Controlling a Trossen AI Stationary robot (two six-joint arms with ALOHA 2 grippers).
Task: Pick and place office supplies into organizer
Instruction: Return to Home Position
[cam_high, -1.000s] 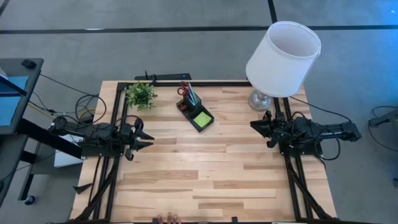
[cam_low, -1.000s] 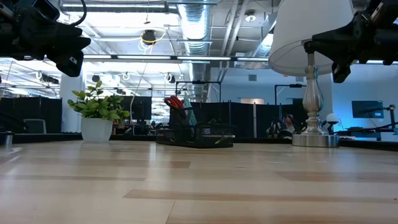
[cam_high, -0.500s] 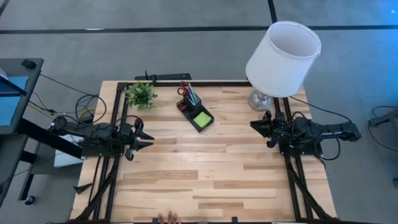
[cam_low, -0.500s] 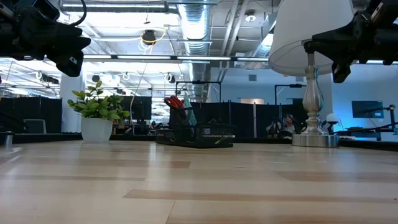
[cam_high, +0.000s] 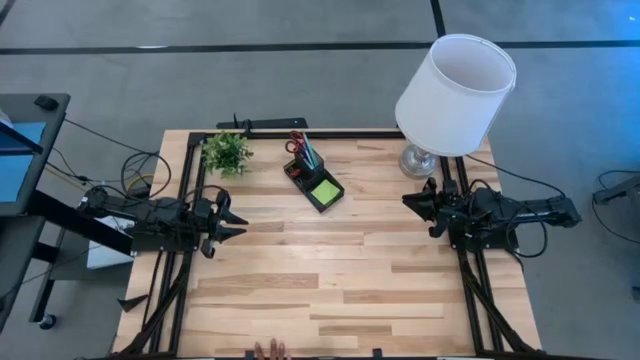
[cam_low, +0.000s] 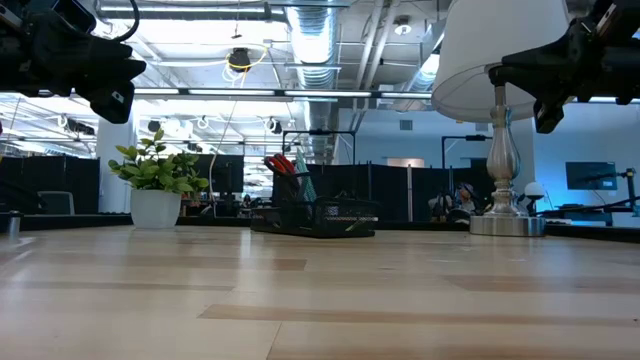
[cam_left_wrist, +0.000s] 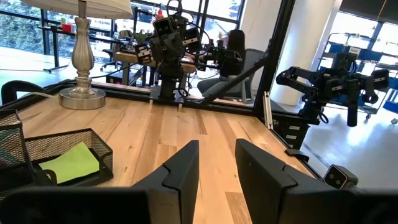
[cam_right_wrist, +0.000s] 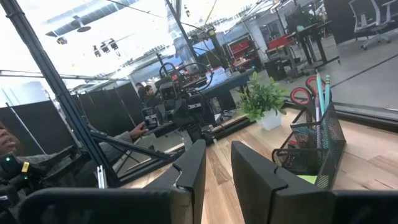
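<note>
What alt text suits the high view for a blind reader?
A black organizer holding scissors, pens and green sticky notes stands between a plant and a lamp; left gripper and right gripper hang open at the table's sides.

Organizer (cam_low: 316, 214) stands between plant (cam_low: 155, 180) and lamp (cam_low: 485, 55).

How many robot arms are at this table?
2. The left arm is at the table's left edge, the right arm at its right edge.
</note>
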